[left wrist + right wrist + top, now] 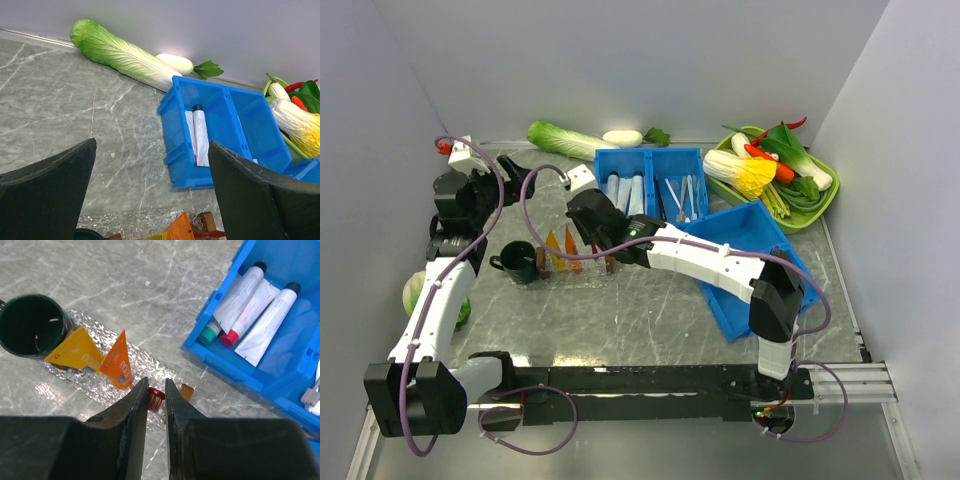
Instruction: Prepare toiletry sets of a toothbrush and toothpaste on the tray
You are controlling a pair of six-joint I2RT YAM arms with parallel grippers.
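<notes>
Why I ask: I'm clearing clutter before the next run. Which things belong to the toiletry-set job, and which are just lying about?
Job: tray; yellow toothpaste; orange toothpaste; toothbrush, in the right gripper; blue bin of white tubes, likely stock.
Lying about: dark green mug; napa cabbage; white radish; vegetable dish; brown block.

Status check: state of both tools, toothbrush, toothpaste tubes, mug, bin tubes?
left tool: open, empty
right tool: shut on toothbrush
toothbrush: gripped, at tray edge
yellow toothpaste: on tray
orange toothpaste: on tray, beside yellow
mug: upright
white tubes: capped, lying in blue bin
</notes>
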